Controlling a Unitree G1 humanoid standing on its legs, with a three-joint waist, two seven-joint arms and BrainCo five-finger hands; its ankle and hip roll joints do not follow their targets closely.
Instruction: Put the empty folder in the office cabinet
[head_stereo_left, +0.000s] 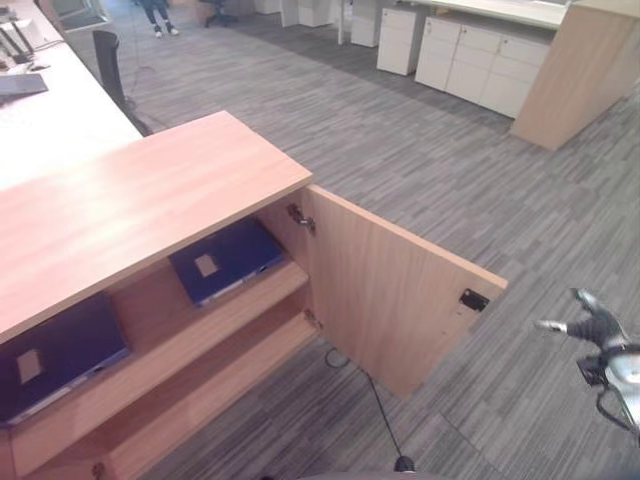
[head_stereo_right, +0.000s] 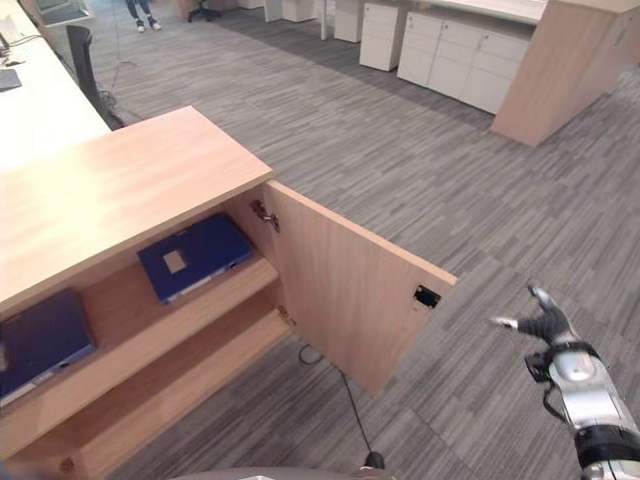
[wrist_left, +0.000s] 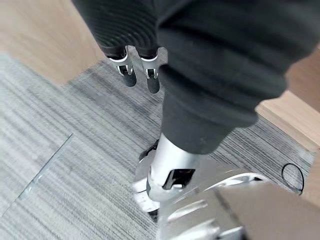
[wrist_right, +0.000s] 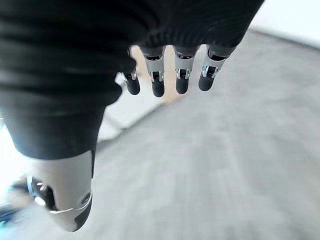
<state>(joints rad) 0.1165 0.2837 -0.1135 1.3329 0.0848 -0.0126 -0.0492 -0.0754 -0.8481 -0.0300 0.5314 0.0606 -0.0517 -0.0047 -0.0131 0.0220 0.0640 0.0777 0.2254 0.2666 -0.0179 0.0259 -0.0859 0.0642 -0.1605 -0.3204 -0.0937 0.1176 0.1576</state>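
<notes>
The wooden office cabinet (head_stereo_left: 140, 200) stands at the left with its door (head_stereo_left: 390, 290) swung wide open. On its upper shelf lie two dark blue folders, one near the door (head_stereo_left: 225, 258) and one further left (head_stereo_left: 55, 352). The lower shelf (head_stereo_left: 200, 385) is bare. My right hand (head_stereo_right: 545, 322) hovers over the carpet to the right of the door, apart from it, fingers (wrist_right: 170, 75) straight and holding nothing. In the left wrist view my left hand (wrist_left: 167, 165) hangs above the carpet by the cabinet's base, fingers (wrist_left: 140, 75) relaxed and empty.
White drawer units (head_stereo_left: 480, 60) and a wooden panel (head_stereo_left: 580, 70) line the far right. A white desk (head_stereo_left: 50, 120) with a black chair (head_stereo_left: 110, 65) stands behind the cabinet. A person's legs (head_stereo_left: 155, 15) show far back. Grey carpet stretches between.
</notes>
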